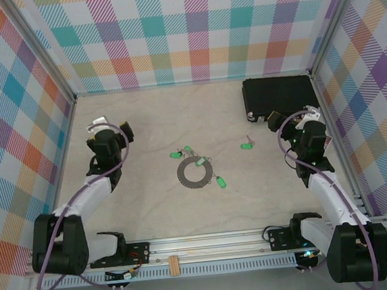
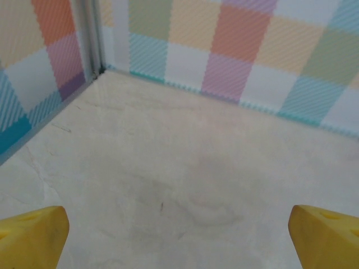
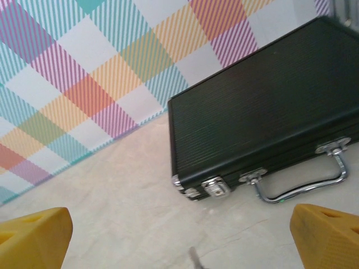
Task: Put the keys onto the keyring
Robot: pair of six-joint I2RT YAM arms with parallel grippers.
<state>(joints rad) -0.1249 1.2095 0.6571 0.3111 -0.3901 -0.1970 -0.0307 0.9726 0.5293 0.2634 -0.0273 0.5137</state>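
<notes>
**Keys loose around the ring**

Lying flat at the middle of the surface (image 1: 152, 210): the keyring (image 1: 194, 173), thin grey metal. Scattered round it: the keys (image 1: 218, 181), tiny and green-tagged, some touching or just beside the rim, one well apart toward the black case (image 1: 277, 95). Threaded or not: too small to tell.

Released and grasping nothing: left hand (image 2: 178, 238) over bare surface near the left wall, right hand (image 3: 179, 238) just before the case.

Probably light, stiff and slippery, and awkward to lift off a flat surface. Best pinched across the ring's band at the rim, and by the green tag for each key.
</notes>
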